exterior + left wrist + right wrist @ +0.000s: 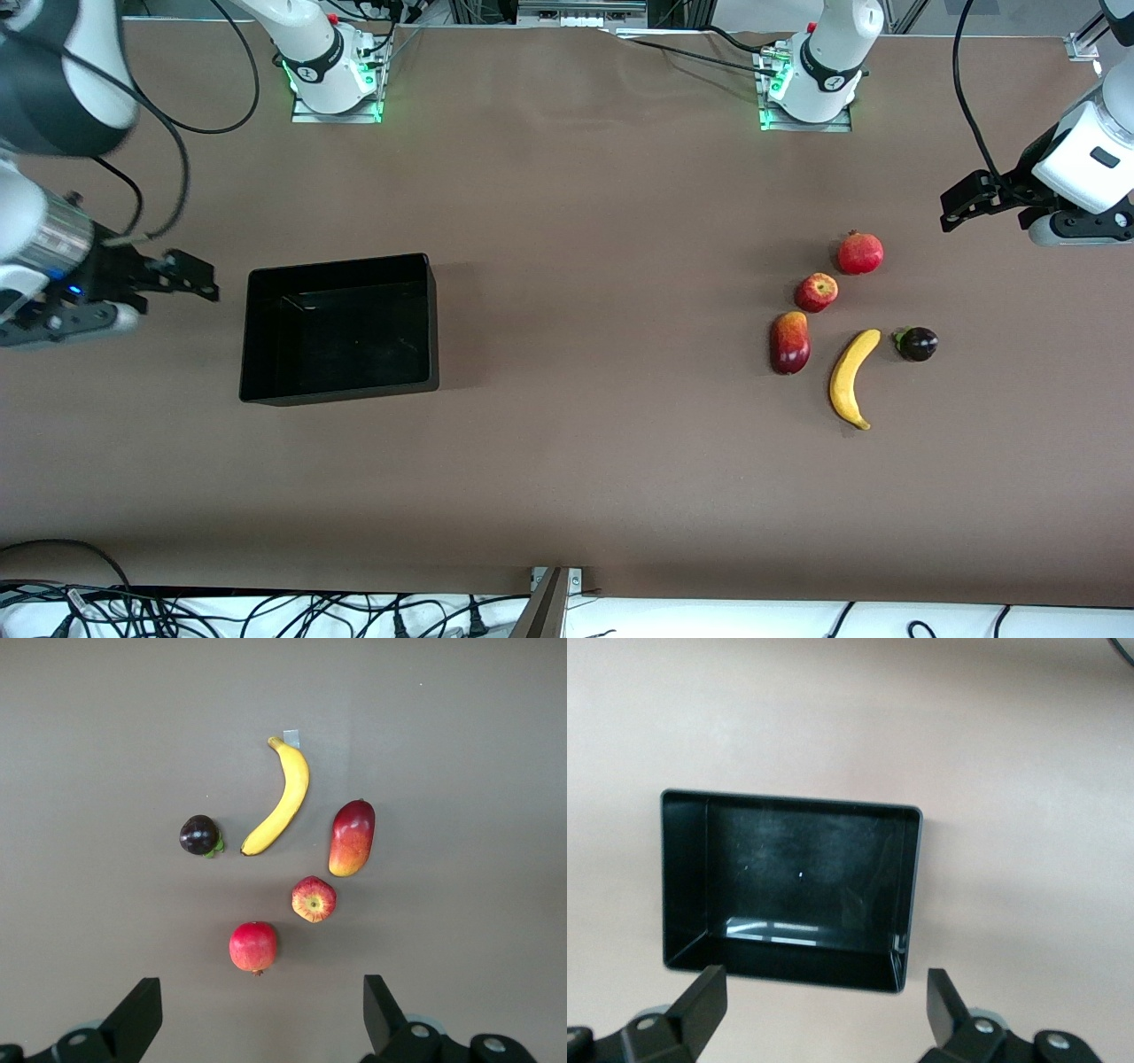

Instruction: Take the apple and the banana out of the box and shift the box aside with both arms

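Box (339, 329) sits empty at the middle left of the front frame, toward the right arm's end of the table, nothing inside but glossy black floor. Apple (816, 291) and banana (852, 378) are already out on the bare table (585, 221) at the middle right, well apart from the box, in a cluster with a pomegranate (860, 252), a mango (789, 342) and a small dark fruit (916, 343).

So it all comes down to the box and who can reach it. Right gripper (182, 276), fingers spread wide and holding nothing, hangs just beside the box's short wall at the frame's left edge; in the right wrist view the box (788, 890) fills the centre with its long side running along the jaws' line. Left gripper (961, 206), also wide apart and empty, is way off at the upper right edge of the frame, near the fruit, with the whole middle of the table between it and the box.

My read: the right arm is clearly nearer. If the box still needs shifting, the left arm has a long crossing to make to the short wall on the fruit's side. It may well be that the box is already set aside.
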`<state>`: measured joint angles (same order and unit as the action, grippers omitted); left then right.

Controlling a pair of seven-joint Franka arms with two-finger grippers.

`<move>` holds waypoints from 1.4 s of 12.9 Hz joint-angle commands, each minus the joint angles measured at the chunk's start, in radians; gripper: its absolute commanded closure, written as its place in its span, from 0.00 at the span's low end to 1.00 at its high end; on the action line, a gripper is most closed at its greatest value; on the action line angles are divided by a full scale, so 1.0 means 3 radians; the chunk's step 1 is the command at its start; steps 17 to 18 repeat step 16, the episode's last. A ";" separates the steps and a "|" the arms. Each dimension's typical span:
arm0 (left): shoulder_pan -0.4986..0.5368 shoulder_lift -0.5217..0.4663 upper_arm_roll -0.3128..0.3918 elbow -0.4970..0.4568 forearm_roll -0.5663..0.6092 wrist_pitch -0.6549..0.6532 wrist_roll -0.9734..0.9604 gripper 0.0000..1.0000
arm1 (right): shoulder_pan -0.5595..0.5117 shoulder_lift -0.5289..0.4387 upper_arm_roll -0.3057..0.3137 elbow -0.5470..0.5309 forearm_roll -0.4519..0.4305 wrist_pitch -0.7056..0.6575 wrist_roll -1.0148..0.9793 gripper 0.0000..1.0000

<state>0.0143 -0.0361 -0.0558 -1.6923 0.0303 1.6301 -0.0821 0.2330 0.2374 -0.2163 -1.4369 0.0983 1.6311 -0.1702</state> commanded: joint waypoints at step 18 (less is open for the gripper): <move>-0.0017 -0.0018 0.0002 0.0032 0.0022 -0.0096 0.0013 0.00 | -0.0644 -0.0904 0.0721 -0.0835 -0.0108 0.0091 -0.0016 0.00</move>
